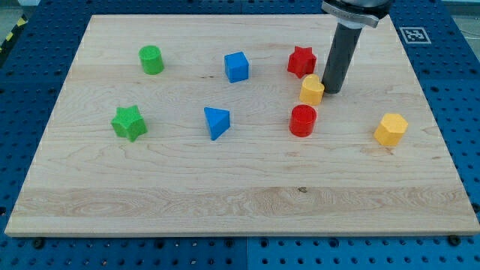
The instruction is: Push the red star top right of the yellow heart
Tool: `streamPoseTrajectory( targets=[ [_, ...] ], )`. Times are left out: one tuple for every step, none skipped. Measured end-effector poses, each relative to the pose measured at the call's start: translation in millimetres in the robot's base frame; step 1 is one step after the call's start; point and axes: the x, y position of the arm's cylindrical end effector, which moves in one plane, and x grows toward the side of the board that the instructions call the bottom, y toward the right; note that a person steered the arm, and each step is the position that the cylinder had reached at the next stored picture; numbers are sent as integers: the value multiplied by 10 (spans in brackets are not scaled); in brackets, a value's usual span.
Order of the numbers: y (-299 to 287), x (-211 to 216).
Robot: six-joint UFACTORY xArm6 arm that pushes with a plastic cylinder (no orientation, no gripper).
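The red star point(301, 61) lies on the wooden board toward the view's top right. The yellow heart point(312, 89) sits just below it and slightly right, almost touching it. My tip point(332, 91) stands right beside the yellow heart, on its right side, touching or nearly touching it. The tip is to the lower right of the red star, a short gap away.
A red cylinder point(303, 121) sits just below the yellow heart. A yellow hexagonal block point(391, 129) is at the right. A blue cube point(236, 67), a blue triangular block point(217, 122), a green cylinder point(151, 59) and a green star point(129, 123) lie to the left.
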Motion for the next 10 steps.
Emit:
streamPoseTrajectory(
  targets=[
    [-339,228],
    [-386,247],
    [176,113],
    [383,-195],
    [323,-602],
    [38,-663],
    [-309,-663],
    [-349,-1047],
    [-710,-1048],
    [-758,-588]
  ],
)
